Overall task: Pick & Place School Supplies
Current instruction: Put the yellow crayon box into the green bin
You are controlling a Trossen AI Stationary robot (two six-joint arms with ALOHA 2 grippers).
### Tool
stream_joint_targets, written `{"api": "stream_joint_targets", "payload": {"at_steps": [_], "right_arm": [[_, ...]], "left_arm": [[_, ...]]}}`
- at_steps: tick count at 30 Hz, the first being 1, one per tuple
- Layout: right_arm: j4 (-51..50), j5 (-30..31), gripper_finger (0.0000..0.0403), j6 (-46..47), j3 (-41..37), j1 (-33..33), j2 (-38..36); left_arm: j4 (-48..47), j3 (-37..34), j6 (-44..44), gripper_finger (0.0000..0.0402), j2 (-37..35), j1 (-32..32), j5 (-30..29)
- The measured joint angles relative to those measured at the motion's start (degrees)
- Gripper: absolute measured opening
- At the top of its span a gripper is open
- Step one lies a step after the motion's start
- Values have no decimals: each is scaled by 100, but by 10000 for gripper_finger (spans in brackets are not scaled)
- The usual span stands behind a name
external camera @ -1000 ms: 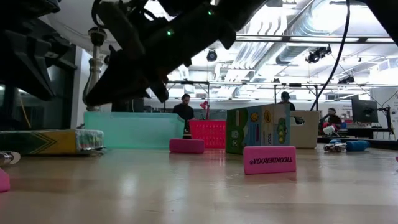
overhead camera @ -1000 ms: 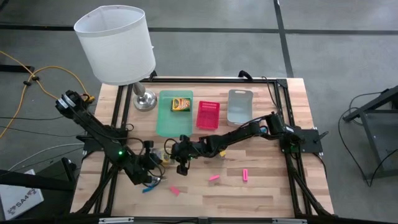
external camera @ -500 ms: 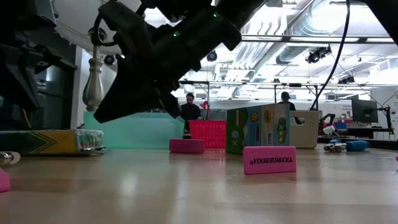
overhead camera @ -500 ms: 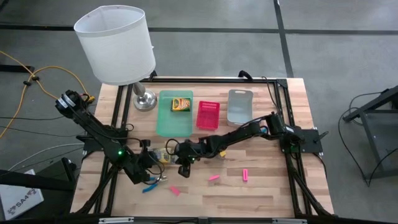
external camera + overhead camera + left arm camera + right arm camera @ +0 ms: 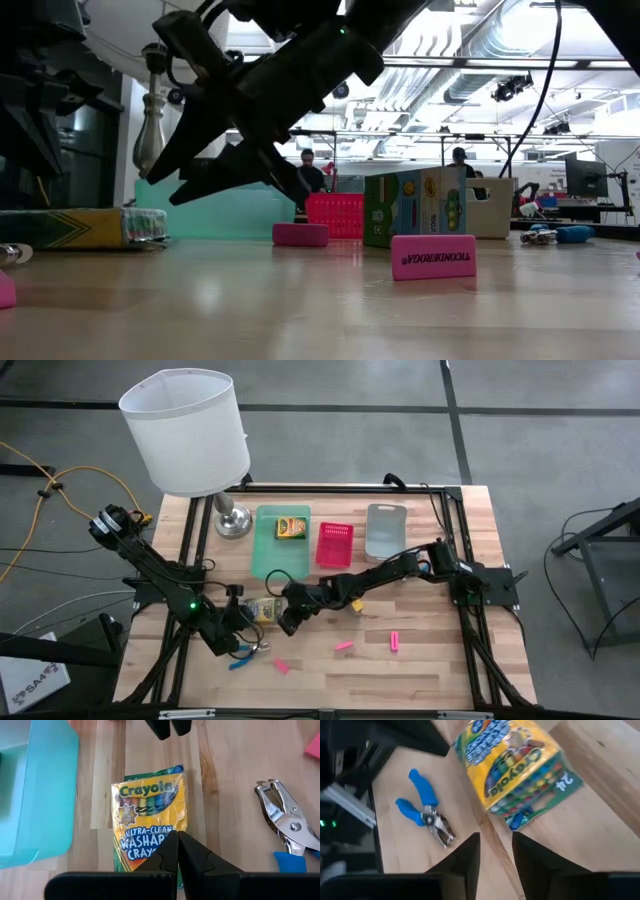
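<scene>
A yellow-and-green crayon box [image 5: 262, 608] lies flat on the table between my two grippers. My right gripper [image 5: 283, 622] hangs open just to its right, above the wood, fingers [image 5: 465, 855] short of the box [image 5: 520, 770]. My left gripper [image 5: 177, 836] is shut and hovers over the box's near end [image 5: 150, 815]. A second crayon box [image 5: 291, 527] lies in the green tray [image 5: 280, 560]. A third [image 5: 415, 205] stands upright under my right arm. A blue-handled tool [image 5: 242, 657] lies near the front left. Pink erasers [image 5: 344, 645] [image 5: 395, 641] [image 5: 281, 666] lie scattered.
A pink tray [image 5: 334, 545] and a grey tray [image 5: 385, 530] stand at the back beside the green one. A white-shaded lamp [image 5: 190, 435] stands at the back left corner. People show in the room beyond the table.
My right gripper has rolled about its own axis and opened, staying in place beside the flat crayon box. The box has not moved.
</scene>
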Motion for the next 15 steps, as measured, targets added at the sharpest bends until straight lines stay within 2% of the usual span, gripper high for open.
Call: {"api": "stream_joint_targets", "payload": {"at_steps": [15], "right_arm": [[295, -467, 123, 1284, 1, -5, 363]], "left_arm": [[-2, -2, 109, 1, 2, -191, -31]]}}
